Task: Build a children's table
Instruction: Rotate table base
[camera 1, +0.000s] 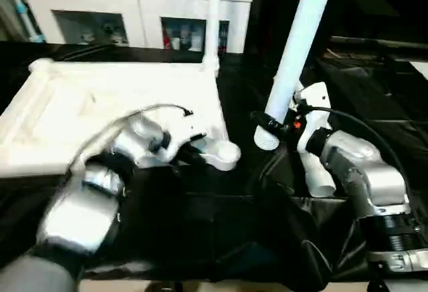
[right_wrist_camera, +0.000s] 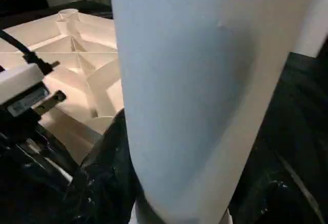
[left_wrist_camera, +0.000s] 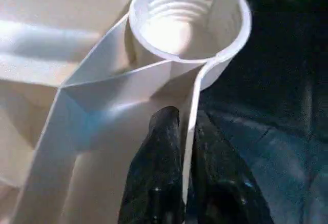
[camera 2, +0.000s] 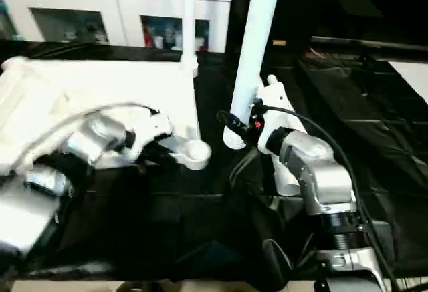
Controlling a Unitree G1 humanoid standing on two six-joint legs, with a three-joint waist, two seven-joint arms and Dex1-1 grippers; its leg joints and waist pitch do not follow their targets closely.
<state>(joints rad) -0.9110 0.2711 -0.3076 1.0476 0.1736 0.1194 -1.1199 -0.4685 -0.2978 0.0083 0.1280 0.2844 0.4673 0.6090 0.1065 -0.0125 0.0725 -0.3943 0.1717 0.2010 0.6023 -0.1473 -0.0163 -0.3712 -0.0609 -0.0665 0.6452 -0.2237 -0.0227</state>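
Your left tool [left_wrist_camera: 185,183] pinches the tabletop [camera 1: 100,105] rim beside the near corner socket [left_wrist_camera: 190,16]; your right tool [camera 1: 277,126] grips a steeply upright leg [camera 1: 297,45], just right of that socket.

My forearms [camera 1: 100,192] are brushed silver metal. Table top [camera 1: 100,105] and leg [camera 1: 297,51]: smooth white plastic, slight sheen; threaded socket [left_wrist_camera: 189,19] ridged inside. Work table [camera 1: 221,218] draped in black cloth, faintly glossy. My fingers [left_wrist_camera: 159,183]: glossy black.
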